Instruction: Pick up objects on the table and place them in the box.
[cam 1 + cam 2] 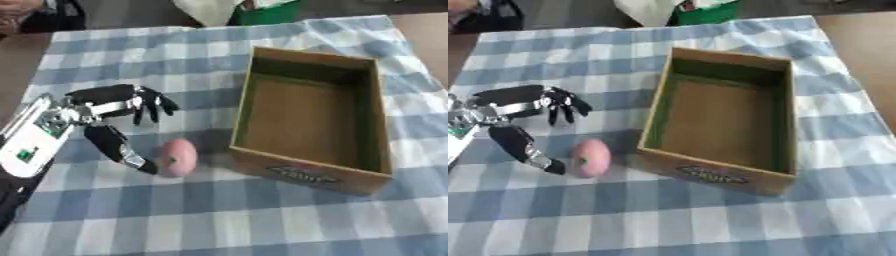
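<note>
A pink egg-shaped object (178, 157) lies on the blue checked tablecloth, just left of the cardboard box (300, 172). The box is open at the top and I see nothing inside it. My left hand (112, 107) comes in from the left and hovers beside the pink object. Its fingers (150, 106) point right and droop, its thumb (118, 148) reaches down with the tip right next to the object's left side. The hand is open and holds nothing. My right hand shows in neither view.
The checked tablecloth (219, 220) covers the table, with bare brown table at the far right (429, 40). A white and green thing (236, 11) sits beyond the cloth's far edge. A person's dark sleeve shows at the upper left corner (52, 15).
</note>
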### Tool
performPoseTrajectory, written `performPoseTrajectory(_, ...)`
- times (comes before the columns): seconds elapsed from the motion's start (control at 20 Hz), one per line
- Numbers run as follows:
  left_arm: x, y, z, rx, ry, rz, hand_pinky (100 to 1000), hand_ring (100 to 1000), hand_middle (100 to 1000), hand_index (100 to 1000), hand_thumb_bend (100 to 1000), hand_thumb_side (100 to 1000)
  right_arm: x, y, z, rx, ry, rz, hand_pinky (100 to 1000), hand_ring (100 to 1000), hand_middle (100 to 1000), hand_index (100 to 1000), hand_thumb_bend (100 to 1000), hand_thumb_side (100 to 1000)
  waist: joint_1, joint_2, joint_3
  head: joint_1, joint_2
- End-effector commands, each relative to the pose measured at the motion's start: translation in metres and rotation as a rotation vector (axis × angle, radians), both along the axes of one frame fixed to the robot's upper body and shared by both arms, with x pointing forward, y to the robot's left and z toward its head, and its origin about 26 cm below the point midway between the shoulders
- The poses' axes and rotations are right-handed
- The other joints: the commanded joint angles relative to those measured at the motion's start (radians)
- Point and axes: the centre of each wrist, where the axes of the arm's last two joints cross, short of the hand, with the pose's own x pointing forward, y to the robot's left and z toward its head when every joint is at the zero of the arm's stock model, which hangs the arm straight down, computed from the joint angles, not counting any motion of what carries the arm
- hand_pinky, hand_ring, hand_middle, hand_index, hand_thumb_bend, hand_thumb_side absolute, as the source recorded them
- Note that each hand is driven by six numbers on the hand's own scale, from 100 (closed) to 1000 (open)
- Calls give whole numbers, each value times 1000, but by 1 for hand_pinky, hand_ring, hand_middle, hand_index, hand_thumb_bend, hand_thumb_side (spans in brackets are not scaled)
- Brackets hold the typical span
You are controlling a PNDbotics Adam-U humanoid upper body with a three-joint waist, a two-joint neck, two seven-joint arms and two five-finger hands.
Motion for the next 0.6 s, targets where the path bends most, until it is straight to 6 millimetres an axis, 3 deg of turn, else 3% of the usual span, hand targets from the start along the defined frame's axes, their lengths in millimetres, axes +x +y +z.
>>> performPoseTrajectory(0.05,0,-2,15,-6,11,-8,485,654,749,895,724,475,-1,0,8,-14,-23,-1,875,881,549,885,100,1000,-4,-13,-2,-4,1)
performPoseTrajectory(0.4,-3,-8,23,4,83,-28,481,648,740,883,728,477,-1,0,8,-11,-22,-3,876,881,549,886,100,1000,-3,-11,0,-5,2)
performPoseTrajectory(0.45,-3,-8,23,5,90,-28,473,640,722,814,708,468,-1,0,8,-11,-22,-3,877,881,548,886,100,1000,-4,-10,-1,-4,2)
performPoseTrajectory(0.6,-3,-12,16,16,112,-21,470,640,717,795,692,454,-1,0,7,-8,-25,-5,878,881,547,885,100,1000,-5,-4,-2,-3,3)
